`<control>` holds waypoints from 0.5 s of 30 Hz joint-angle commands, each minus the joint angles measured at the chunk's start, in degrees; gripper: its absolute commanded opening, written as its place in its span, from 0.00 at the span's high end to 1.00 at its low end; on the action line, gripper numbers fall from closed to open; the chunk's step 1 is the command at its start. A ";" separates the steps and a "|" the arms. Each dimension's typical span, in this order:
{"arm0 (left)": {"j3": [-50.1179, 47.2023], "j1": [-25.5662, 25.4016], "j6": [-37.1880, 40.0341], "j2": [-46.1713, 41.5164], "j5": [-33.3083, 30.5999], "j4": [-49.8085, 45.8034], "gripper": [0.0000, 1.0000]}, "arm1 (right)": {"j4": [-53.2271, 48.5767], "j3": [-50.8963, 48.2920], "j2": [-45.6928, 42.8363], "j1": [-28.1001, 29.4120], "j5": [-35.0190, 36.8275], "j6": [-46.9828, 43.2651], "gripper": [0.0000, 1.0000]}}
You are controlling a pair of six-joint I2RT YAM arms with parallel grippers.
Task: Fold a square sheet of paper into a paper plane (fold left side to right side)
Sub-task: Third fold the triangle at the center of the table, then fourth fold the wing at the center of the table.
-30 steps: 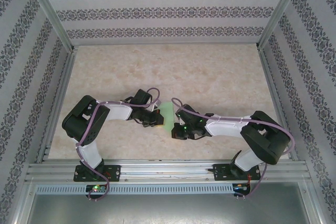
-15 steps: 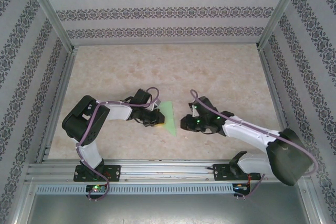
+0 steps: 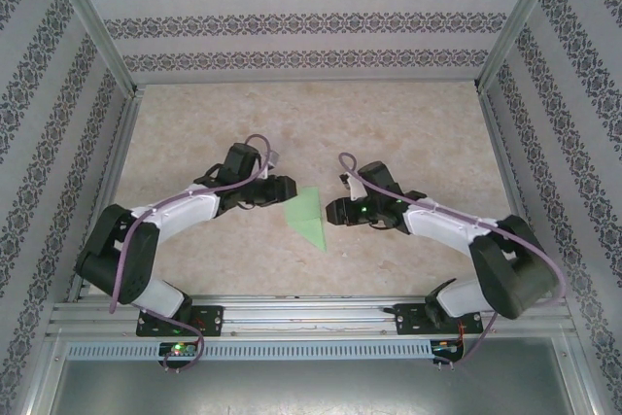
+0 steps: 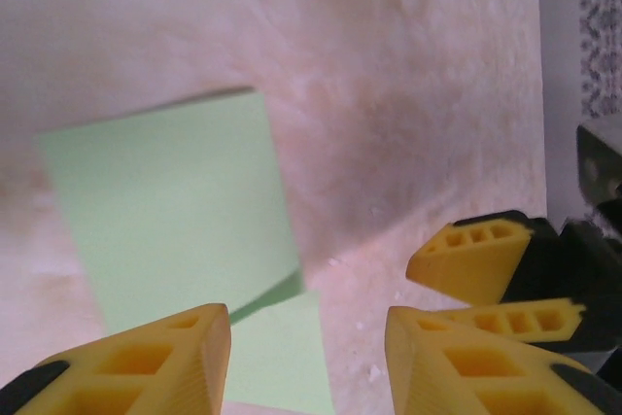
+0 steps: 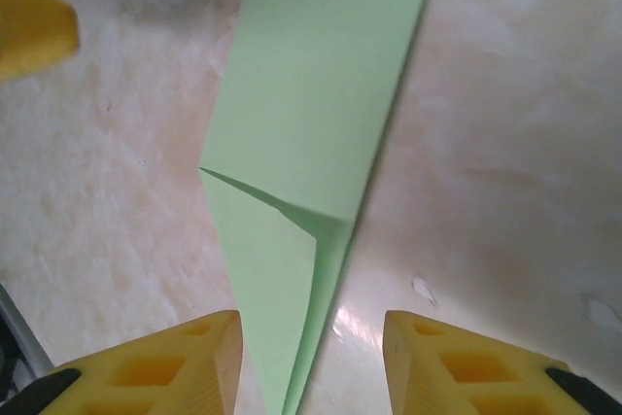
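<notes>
Light green folded paper plane (image 3: 307, 216) lies flat on the marbled beige table (image 3: 408, 133), pointed end nearest my bases. My left gripper (image 3: 284, 189) sits just left of it and my right gripper (image 3: 333, 211) just right. Both have their jaws apart and grip nothing.

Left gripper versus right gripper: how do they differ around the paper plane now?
The left gripper sits left of the paper plane, by its far corner; the right gripper sits on its right. In the wrist views, the plane's narrow tip runs between the right fingers, while the plane lies off-centre beside one of the left fingers. Both stand open, holding nothing.
</notes>
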 commanded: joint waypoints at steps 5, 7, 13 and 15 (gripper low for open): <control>-4.58 4.24 -0.49 -1.40 -2.07 -2.22 0.53 | 5.89 4.85 9.23 2.27 -3.24 -3.02 0.58; -4.89 4.45 -0.68 -1.39 -1.91 -1.96 0.53 | 5.99 5.85 10.95 2.66 -3.36 -3.06 0.58; -4.87 4.67 -1.03 -1.28 -1.94 -1.84 0.52 | 6.43 6.94 14.29 3.28 -3.86 -2.66 0.61; -4.65 4.73 -0.79 -1.26 -2.15 -2.25 0.52 | 6.45 7.15 14.55 3.53 -4.14 -2.63 0.64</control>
